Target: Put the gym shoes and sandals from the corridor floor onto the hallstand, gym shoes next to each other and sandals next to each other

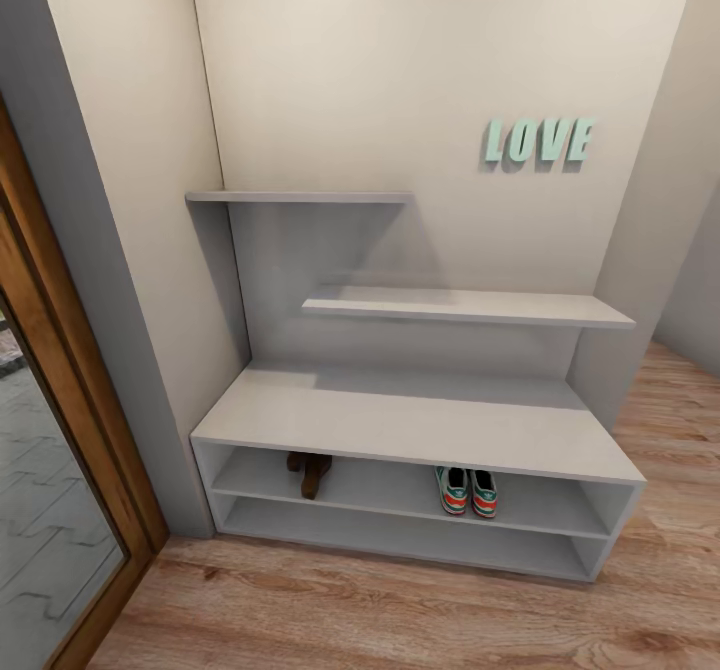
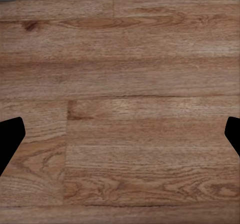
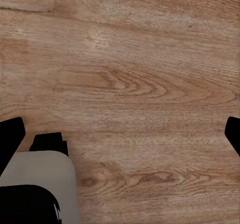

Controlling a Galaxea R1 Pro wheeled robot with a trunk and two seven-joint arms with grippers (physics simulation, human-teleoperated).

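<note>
Left pincer (image 2: pixel 120 134): fingers set wide apart, dark tips at the two edges of its wrist view, nothing between them; light brown wood-plank corridor floor (image 2: pixel 130 83) beneath. Right pincer (image 3: pixel 120 134): likewise spread wide and holding nothing, over bare planks, with a pale grey and black part of the robot's own body (image 3: pixel 40 184) near one fingertip.

Outward, in the head view: the wide pale grey-white hallstand with two low open shelves and stepped upper shelves (image 1: pixel 420 420) stands against the wall. On its upper low shelf, toward the left, the pair of brown leather sandals (image 1: pixel 310 470) lie close together, partly hidden under the top board. Toward the right of the same shelf, the pair of white sneakers with teal and red-orange trim (image 1: pixel 468 491) sit side by side, touching or nearly so. No footwear lies on the visible floor.

Judgement: placement appears complete.

Risks: any further reach into the shelf could knock a sneaker off the front edge, since both sit near it. The sandals' exact seating cannot be confirmed; one may be leaning on the other and could tip. A base movement forward could bump the hallstand.
</note>
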